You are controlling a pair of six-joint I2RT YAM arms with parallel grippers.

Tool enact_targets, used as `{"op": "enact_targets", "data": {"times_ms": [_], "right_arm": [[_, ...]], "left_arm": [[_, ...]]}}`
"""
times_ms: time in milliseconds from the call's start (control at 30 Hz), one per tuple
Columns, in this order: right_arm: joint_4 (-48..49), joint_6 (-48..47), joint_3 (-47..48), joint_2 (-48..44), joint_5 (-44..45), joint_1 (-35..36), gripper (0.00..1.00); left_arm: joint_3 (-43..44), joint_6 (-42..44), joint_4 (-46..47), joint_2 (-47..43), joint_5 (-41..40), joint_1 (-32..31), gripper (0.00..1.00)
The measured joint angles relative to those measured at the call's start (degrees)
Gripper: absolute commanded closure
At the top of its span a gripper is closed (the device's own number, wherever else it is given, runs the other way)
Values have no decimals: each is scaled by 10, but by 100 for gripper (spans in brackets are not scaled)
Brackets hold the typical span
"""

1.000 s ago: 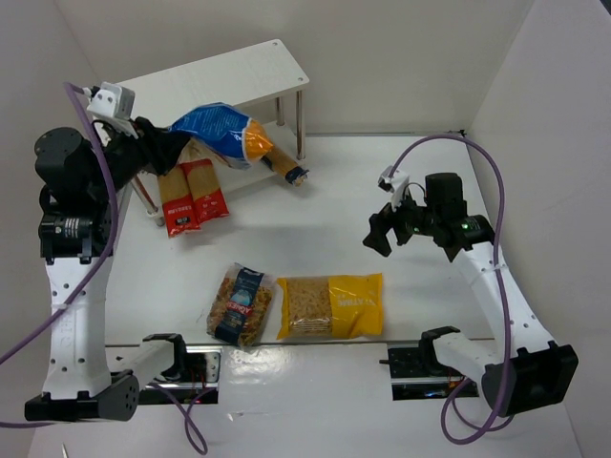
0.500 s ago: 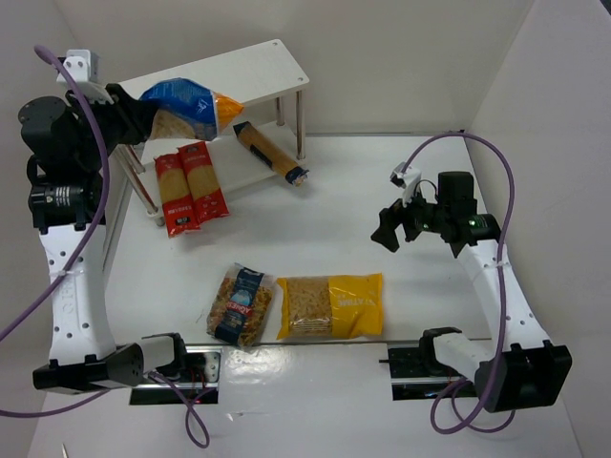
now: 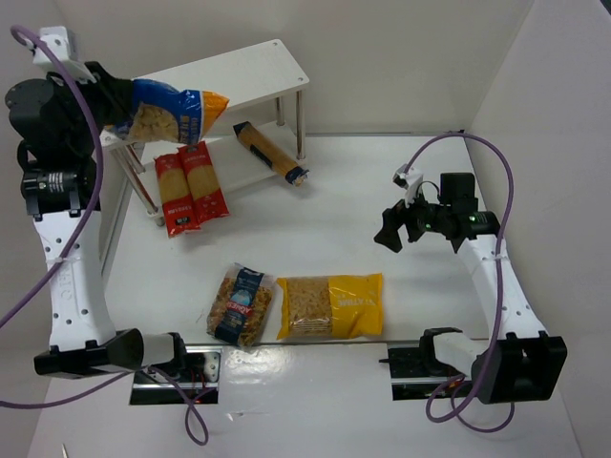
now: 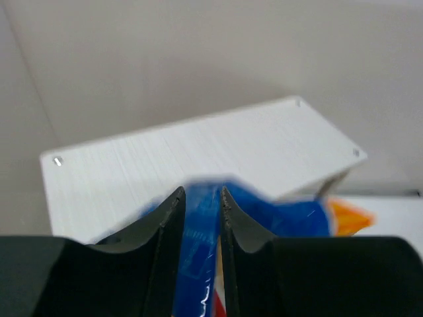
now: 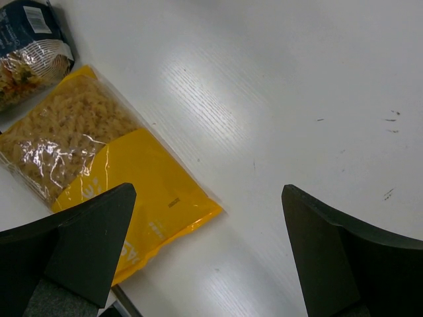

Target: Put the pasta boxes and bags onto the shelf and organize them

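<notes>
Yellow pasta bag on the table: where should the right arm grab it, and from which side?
Probably the right-hand short end of the large yellow bag, from above with the open right gripper. It lies flat, long axis across the table, that end nearest the right arm; the fusilli bag crowds the other end.

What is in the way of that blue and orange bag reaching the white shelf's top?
Nothing visible: the left end effector holds the blue-orange bag above the shelf, whose top board is bare.
</notes>
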Motion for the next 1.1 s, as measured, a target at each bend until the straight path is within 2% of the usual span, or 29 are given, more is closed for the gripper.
{"op": "enact_targets", "data": {"times_ms": [267, 367, 433, 467, 500, 600, 633, 733, 933, 1100], "right_arm": [[-15, -11, 0, 16, -12, -22, 0], [-17, -15, 0, 16, -16, -27, 0], [-17, -17, 0, 16, -18, -28, 0], [-17, -18, 0, 16, -20, -28, 0], [-18, -18, 0, 16, -21, -28, 0], [-21, -19, 0, 16, -22, -28, 0], [-23, -19, 0, 16, -22, -28, 0], [-25, -20, 0, 14, -23, -26, 0], [-25, -22, 0, 1, -24, -9, 0], [-25, -22, 0, -5, -24, 3, 0]], "left_arm": [[128, 1, 96, 38, -28, 16, 100], [116, 3, 125, 38, -28, 16, 100], [66, 5, 143, 26, -16, 16, 100], [24, 9, 155, 12, -6, 16, 95], [-19, 17, 156, -2, 5, 16, 82], [-132, 65, 128, -48, 54, 11, 20], [-167, 88, 106, -70, 71, 5, 13], [-226, 171, 24, -129, 116, -16, 0], [-300, 404, -151, -229, 135, -46, 0], [-418, 600, -256, -236, 80, -73, 0]]}}
